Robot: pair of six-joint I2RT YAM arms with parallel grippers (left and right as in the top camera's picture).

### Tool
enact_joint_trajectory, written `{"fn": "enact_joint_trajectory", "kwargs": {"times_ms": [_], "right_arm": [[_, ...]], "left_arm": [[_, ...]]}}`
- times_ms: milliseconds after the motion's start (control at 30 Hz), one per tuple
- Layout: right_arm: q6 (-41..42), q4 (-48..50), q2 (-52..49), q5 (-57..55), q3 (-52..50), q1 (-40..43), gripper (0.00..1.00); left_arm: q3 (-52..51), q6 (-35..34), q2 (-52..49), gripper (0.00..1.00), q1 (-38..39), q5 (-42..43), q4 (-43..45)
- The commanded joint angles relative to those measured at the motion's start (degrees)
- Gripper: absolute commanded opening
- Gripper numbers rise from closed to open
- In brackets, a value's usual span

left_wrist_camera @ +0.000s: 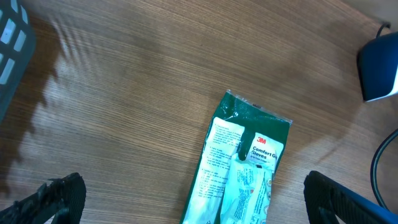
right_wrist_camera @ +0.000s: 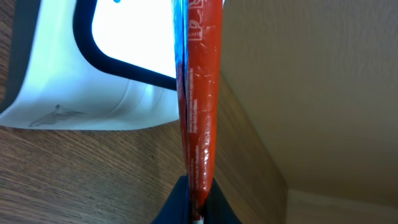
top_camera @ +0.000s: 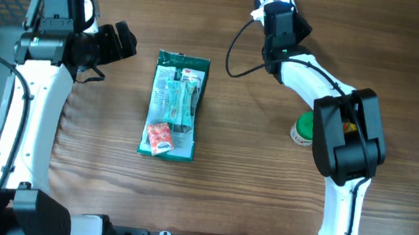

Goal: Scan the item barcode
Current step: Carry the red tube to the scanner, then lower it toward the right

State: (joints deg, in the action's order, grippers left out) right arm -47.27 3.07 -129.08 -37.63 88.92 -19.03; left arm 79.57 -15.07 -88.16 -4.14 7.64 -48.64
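Packet (red, edge-on) pinched in right gripper by scanner, left gripper spread wide

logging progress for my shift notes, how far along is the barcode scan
Looks done: right gripper shut on a thin red packet. In hand: packet held edge-on beside the lit window of the scanner. Left: likely the green 3M gloves pack, lying flat on the table by the open left gripper.
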Motion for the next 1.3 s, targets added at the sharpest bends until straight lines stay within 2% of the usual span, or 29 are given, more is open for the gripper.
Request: {"fn": "enact_joint_trajectory", "kwargs": {"times_ms": [0,133,233,333,467,567,667,867,1033,1267], "right_arm": [[-0.8,-0.2,-0.9,-2.4,0.6,-0.1,0.04],[-0.8,-1.2,-0.9,-3.8,0.6,-0.1,0.04],[-0.5,1.4,0.1,-7.3,0.7,-0.6,0.04],[0.0,3.2,4.2,-9.3,0.7,-2.5,0.04],[5.9,-0.5,12.6,-8.9,0.7,-5.6,0.04],[13.5,-10.3,18.4,-6.6,0.7,-7.5,0.04],[25.6,-24.1,23.4,-1.6,0.7,-8.6,0.04],[55.6,-53.9,27.3,24.5,0.5,-7.6,0.04],[66.4,-61.4,27.1,38.1,-4.8,-6.8,0.04],[71.4,-61.5,27.1,39.0,-14.8,-6.8,0.04]], "left_arm": [[0.7,1.2,0.2,1.00,-0.2,0.7,0.1],[0.7,1.2,0.2,1.00,-0.2,0.7,0.1],[0.7,1.2,0.2,1.00,-0.2,0.7,0.1],[0.7,1.2,0.2,1.00,-0.2,0.7,0.1],[0.7,1.2,0.2,1.00,-0.2,0.7,0.1],[0.7,1.2,0.2,1.00,-0.2,0.7,0.1],[0.7,1.2,0.2,1.00,-0.2,0.7,0.1],[0.7,1.2,0.2,1.00,-0.2,0.7,0.1],[0.7,1.2,0.2,1.00,-0.2,0.7,0.1],[0.7,1.2,0.2,1.00,-0.2,0.7,0.1]]}}
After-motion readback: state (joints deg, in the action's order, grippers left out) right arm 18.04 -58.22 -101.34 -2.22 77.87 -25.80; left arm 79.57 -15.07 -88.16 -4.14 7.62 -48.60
